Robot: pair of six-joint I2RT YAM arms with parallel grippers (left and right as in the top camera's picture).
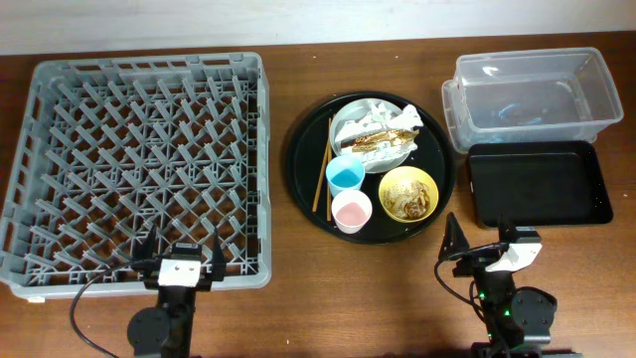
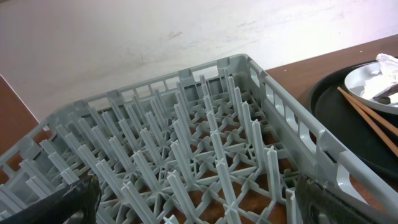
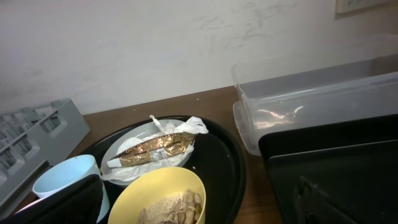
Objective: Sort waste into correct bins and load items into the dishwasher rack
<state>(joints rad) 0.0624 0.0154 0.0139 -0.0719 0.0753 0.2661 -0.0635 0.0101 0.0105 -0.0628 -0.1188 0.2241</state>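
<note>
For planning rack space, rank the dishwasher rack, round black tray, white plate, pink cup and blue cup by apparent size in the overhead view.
1. dishwasher rack
2. round black tray
3. white plate
4. pink cup and blue cup, too alike to rank.

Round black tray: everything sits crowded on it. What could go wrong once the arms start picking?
1. The blue cup, pink cup and yellow bowl stand close together, so reaching for one may knock another.
2. The bowl holds food scraps; lifting it to the rack before emptying could spill them.
3. The chopsticks are thin and lie beside the blue cup on the round tray; a grasp may miss them.
</note>
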